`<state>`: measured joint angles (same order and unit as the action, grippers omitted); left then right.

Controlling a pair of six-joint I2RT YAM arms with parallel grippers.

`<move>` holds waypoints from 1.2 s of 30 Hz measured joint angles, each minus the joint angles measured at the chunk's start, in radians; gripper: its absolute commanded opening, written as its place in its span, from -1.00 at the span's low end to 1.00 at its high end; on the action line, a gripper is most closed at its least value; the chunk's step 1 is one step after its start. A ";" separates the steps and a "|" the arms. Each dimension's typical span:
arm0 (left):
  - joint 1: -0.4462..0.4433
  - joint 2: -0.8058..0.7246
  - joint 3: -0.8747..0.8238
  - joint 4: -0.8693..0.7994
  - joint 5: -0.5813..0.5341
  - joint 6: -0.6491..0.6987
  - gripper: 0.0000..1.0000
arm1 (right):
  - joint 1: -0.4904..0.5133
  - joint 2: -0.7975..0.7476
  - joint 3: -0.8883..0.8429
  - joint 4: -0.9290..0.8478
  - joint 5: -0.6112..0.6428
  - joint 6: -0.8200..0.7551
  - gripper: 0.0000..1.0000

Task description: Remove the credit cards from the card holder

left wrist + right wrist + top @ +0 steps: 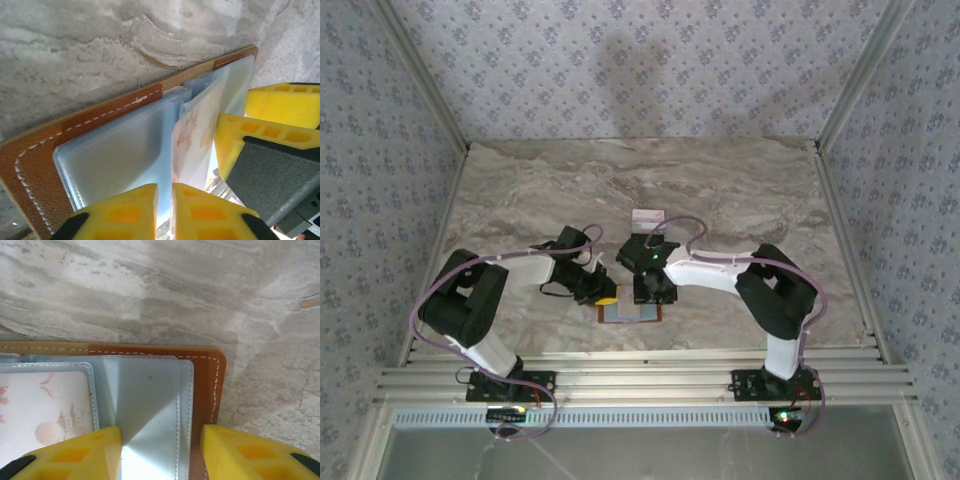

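The wallet (632,313) is laid open between the grippers. The left gripper (165,212) is pinched on the thin sleeve (206,94) with the pink card (192,140). The right gripper (160,452) is spread, with nothing held. The card is judged light, stiff and slippery, so its bare edge should be gripped.

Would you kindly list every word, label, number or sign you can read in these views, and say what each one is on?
No readable text anywhere.
Whitish-pink card in the card holder: a faint reddish picture print, no letters or numbers.
Pale card lying on the table, top view: too small to read.
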<state>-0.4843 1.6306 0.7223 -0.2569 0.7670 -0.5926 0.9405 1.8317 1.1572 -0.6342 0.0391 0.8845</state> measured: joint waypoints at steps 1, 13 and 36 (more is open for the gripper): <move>0.000 0.000 -0.002 0.006 0.000 -0.003 -0.78 | -0.005 -0.010 -0.010 0.010 -0.009 0.001 -0.01; 0.000 0.002 -0.010 0.037 0.000 -0.022 -0.83 | -0.056 -0.149 -0.119 0.071 -0.093 0.006 -0.08; -0.103 0.039 -0.004 0.210 0.038 -0.213 -0.82 | -0.077 -0.135 -0.217 0.302 -0.201 0.026 -0.46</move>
<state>-0.5869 1.6691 0.7181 -0.0471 0.8047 -0.8059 0.8639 1.6962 0.9401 -0.3325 -0.1623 0.9100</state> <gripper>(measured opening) 0.104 0.269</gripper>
